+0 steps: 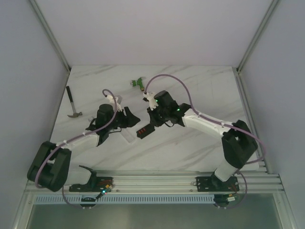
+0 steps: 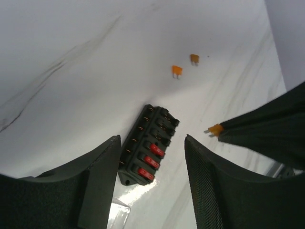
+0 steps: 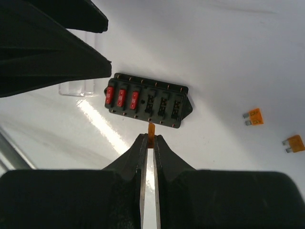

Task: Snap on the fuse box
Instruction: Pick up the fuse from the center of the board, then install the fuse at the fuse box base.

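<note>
The fuse box [image 1: 143, 130] is a small black block lying flat on the marble table; three red fuses fill one end of its top and the other slots are bare [image 3: 148, 100]. My left gripper [image 2: 151, 139] hovers open over the box's red-fuse end [image 2: 148, 145] with nothing between its fingers. My right gripper [image 3: 151, 137] is shut on a small orange fuse [image 3: 151, 128], held just off the box's long side. The top view has the left gripper [image 1: 132, 121] and the right gripper [image 1: 150, 122] on either side of the box.
A clear plastic piece [image 1: 127, 138] lies by the box, near my left fingers [image 3: 80, 88]. Two loose orange fuses [image 3: 254, 116] [image 3: 294, 143] lie on the table beyond the box. A green connector [image 1: 138, 83] sits at the back and a hammer [image 1: 72, 102] at the far left.
</note>
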`<state>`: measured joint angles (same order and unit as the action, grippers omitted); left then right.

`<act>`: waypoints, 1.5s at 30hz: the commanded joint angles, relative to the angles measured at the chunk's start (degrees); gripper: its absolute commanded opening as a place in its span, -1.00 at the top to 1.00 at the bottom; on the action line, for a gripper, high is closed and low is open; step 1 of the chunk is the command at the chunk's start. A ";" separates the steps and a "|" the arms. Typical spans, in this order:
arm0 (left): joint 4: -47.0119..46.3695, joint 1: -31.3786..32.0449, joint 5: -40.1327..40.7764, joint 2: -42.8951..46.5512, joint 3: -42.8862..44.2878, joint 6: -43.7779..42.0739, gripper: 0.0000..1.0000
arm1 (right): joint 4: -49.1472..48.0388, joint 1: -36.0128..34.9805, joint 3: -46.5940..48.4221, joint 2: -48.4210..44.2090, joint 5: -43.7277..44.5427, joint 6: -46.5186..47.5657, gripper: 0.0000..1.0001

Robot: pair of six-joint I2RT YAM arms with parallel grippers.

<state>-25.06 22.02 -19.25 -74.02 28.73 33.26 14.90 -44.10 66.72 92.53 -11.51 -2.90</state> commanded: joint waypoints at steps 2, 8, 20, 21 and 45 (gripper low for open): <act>2.03 -1.61 -1.36 -5.54 3.87 2.47 -0.28 | 1.53 -2.80 4.94 5.00 8.34 -2.90 1.00; 4.61 -2.25 -2.31 -9.11 5.30 4.45 -0.31 | 3.11 -4.94 7.97 8.95 11.56 -3.76 1.00; 7.80 -2.23 -4.14 -11.75 5.00 6.94 -0.31 | 5.44 -7.46 10.92 13.98 16.51 -4.22 1.00; 7.97 -2.24 -4.13 -11.95 5.01 6.95 -0.30 | 5.41 -7.56 11.05 14.32 16.67 -4.37 1.00; 8.94 -2.23 -5.18 -15.27 4.97 7.31 -0.06 | 4.22 -8.72 10.13 16.42 17.88 -3.90 1.00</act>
<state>-16.64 20.14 -23.38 -88.23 33.12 40.29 19.27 -52.25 75.85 107.98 4.58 -7.05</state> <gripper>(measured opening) 0.532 0.135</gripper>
